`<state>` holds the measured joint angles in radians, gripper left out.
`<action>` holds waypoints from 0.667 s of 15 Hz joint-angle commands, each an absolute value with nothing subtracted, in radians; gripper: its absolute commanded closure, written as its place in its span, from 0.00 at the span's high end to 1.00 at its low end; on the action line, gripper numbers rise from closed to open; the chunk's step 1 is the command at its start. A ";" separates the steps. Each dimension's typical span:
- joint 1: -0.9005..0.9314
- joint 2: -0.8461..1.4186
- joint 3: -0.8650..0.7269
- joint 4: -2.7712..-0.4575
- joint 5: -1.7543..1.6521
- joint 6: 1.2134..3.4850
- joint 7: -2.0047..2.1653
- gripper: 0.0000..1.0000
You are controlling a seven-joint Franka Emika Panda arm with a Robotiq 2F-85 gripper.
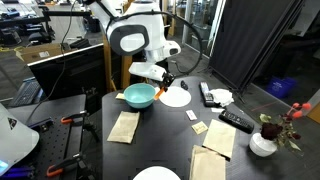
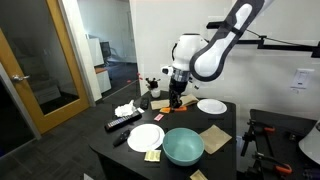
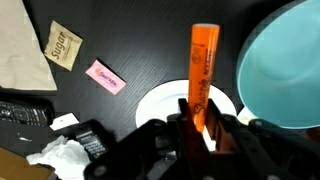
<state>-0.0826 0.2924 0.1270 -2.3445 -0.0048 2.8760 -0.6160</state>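
Above the plate (image 3: 160, 105), we see our gripper (image 3: 204, 128) squeezing an orange tube (image 3: 203, 60), with the bowl (image 3: 285, 60) at three o'clock.

My arm (image 1: 143, 30) is glossy white, built of thick rounded segments like swollen pipes. One joint carries a white round cap (image 1: 128, 40) with a dark ring. A thin black cable (image 1: 197, 32) arcs out beside it. My pincer (image 3: 203, 128) is matte black: a blocky base with two narrow, straight fingers (image 3: 186, 125) of hard plastic.
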 commanded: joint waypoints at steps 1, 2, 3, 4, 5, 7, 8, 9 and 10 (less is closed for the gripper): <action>-0.080 0.416 0.093 -2.233 -0.055 2.909 -0.549 0.05; -0.078 0.449 0.083 -2.203 -0.068 2.907 -0.532 0.05; -0.077 0.478 0.075 -2.175 -0.080 2.901 -0.512 0.05; -0.075 0.506 0.068 -2.149 -0.090 2.901 -0.493 0.05; -0.076 0.536 0.062 -2.121 -0.101 2.897 -0.474 0.05; -0.080 0.585 0.060 -2.073 -0.110 2.887 -0.446 0.05; -0.083 0.604 0.061 -2.055 -0.109 2.888 -0.436 0.05; -0.086 0.621 0.063 -2.039 -0.107 2.888 -0.428 0.05; -0.088 0.633 0.065 -2.027 -0.107 2.888 -0.423 0.05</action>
